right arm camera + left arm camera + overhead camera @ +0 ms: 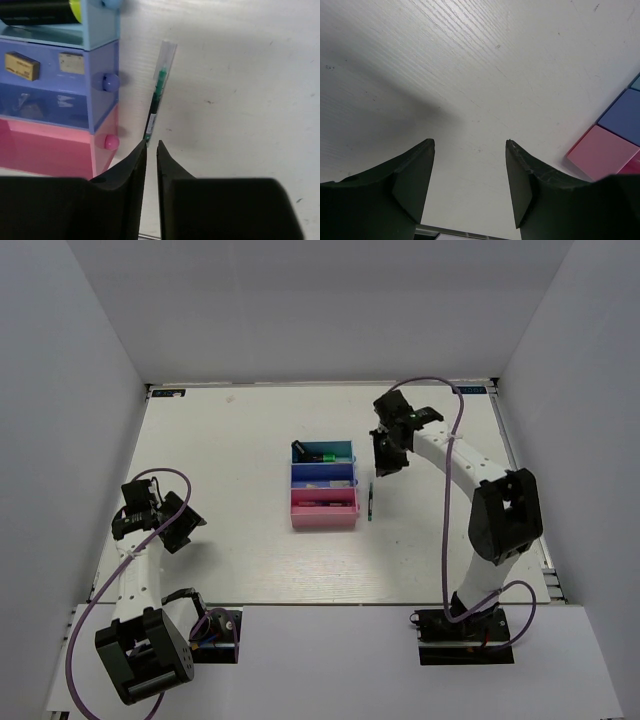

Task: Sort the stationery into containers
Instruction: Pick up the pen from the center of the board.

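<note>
The containers are three joined bins mid-table: teal (341,451), blue (340,473) and pink (322,519). A thin pen (159,95) with a green core lies on the table just right of them, also visible from above as the pen (370,502). My right gripper (151,145) hovers by the pen's far end, its jaws a narrow slit apart with nothing between them. Two beige erasers (22,65) lie in the blue bin. A black highlighter (40,11) with a yellow end lies in the teal bin. My left gripper (470,142) is open over bare table at the left.
White walls enclose the table on three sides. In the left wrist view the pink bin's corner (602,152) and the blue bin (622,115) show at the right edge. The right arm's purple cable (447,530) loops down toward its base.
</note>
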Available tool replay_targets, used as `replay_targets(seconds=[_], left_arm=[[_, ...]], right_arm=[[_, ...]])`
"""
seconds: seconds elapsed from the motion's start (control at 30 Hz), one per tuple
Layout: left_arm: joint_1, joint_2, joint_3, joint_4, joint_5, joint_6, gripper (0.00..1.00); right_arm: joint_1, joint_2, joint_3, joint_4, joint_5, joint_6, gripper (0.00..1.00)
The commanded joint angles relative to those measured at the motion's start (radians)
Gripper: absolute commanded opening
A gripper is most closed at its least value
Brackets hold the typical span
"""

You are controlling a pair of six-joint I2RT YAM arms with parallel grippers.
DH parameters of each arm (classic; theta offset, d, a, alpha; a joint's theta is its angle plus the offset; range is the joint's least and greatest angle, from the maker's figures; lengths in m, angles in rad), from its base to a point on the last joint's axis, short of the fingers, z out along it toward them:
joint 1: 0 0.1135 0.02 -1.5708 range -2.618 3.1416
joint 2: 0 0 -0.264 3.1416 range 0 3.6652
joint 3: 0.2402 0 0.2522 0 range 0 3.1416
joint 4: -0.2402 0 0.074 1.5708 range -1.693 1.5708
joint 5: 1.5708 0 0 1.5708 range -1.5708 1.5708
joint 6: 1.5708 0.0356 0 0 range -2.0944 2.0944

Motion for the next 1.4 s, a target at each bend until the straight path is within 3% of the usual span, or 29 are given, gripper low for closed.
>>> replay_targets(seconds=[0.0,0.2,0.97,1.17,1.37], left_arm=[[-0.006,-0.008,-0.007,0.014,0.009,0.007,0.69],[-0.003,-0.007,-0.006,0.009,0.005,0.008,0.69],[-0.001,-0.004,-0.003,0.011,0.002,0.01,0.69],[-0.001,-0.004,-0.004,0.011,0.002,0.011,0.69],[-0.001,-0.005,-0.003,0.011,0.003,0.008,0.69]], right_arm=[[-0.013,0.059,0.008,-0.072,-0.053,0.14,0.17],[-0.016,0.108,-0.038,0.02,-0.086,0.169,0.32],[-0.001,0.238,-0.126,0.155,0.014,0.181,0.3],[-0.002,0.231,-0.218,0.19,0.072,0.181,0.22],[-0.016,0.17,-0.275,0.209,0.083,0.161,0.0]])
